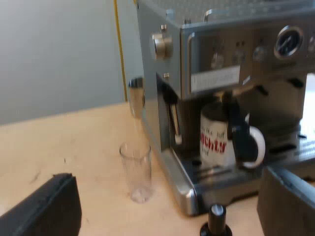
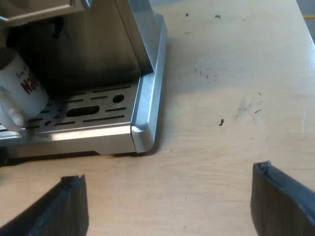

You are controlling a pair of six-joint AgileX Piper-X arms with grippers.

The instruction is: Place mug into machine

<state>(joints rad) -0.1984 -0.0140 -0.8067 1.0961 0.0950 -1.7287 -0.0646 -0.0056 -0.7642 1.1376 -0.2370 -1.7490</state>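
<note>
Already the mug (image 1: 211,140) sits on the tray (image 2: 98,110), glass (image 1: 136,172) seemingly empty, left hand (image 1: 166,196) and right hand (image 2: 167,196) wide.

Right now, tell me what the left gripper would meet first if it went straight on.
Likely the near bottom corner of the espresso machine. The left gripper points between the measuring glass and the black-knobbed tamper, though depth is unclear.
</note>
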